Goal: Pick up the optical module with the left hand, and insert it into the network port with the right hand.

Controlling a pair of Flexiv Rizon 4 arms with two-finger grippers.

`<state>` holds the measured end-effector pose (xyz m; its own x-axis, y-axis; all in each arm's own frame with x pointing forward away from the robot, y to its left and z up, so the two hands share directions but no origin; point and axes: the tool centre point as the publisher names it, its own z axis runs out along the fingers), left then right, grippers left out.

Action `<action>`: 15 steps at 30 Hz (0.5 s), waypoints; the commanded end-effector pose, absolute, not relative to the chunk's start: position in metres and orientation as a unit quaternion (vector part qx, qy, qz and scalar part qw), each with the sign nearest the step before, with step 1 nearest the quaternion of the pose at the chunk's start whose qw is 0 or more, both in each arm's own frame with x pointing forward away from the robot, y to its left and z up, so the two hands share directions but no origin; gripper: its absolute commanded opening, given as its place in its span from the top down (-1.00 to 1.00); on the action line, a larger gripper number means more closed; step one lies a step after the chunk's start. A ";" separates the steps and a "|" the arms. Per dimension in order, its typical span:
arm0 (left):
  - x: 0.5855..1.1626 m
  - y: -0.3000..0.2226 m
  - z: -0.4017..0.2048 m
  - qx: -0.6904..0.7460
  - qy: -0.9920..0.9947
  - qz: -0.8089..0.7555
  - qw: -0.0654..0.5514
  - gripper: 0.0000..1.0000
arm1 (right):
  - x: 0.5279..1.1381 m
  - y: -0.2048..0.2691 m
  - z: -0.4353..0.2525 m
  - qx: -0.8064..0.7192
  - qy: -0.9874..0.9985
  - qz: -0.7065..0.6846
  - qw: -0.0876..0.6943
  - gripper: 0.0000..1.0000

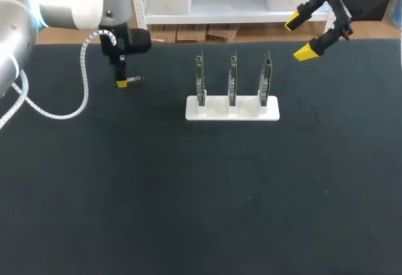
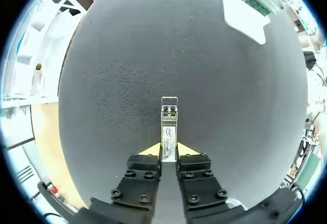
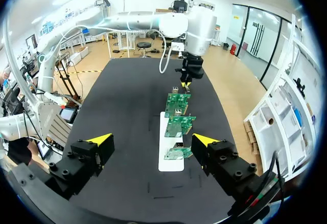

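Left pincer (image 2: 169,150) squeezing the silver optical module (image 2: 169,124), maybe touching the black counter (image 1: 188,193), right pincer (image 1: 299,36) wide open near three green boards (image 1: 233,80).

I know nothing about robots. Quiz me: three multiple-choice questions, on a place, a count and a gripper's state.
1. Where is the small silver metal optical module? A loose at the table's middle; B between the fingers of the left gripper; C at the table's near edge.
2. How many green circuit boards stand upright in the white plastic stand? A two; B four; C three.
3. The right gripper is: A open, empty; B shut on a board; C shut on the module.
Answers: 1 B, both yellow tips pinch it; 2 C, three rise side by side; 3 A, its tips are spread with nothing between.
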<state>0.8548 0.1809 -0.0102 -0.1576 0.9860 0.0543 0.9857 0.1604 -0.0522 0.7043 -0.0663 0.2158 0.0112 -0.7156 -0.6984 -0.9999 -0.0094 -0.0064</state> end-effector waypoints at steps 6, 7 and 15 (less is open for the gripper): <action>0.846 0.182 0.018 -0.646 -0.753 0.102 0.079 1.00 | 0.704 -0.066 0.216 -0.658 0.651 0.265 0.268 -1.00; 0.844 0.182 0.022 -0.647 -0.752 0.106 0.072 1.00 | 0.704 -0.066 0.216 -0.658 0.651 0.265 0.268 -1.00; 0.825 0.172 0.054 -0.668 -0.738 0.095 0.027 1.00 | 0.704 -0.066 0.216 -0.658 0.651 0.265 0.268 -1.00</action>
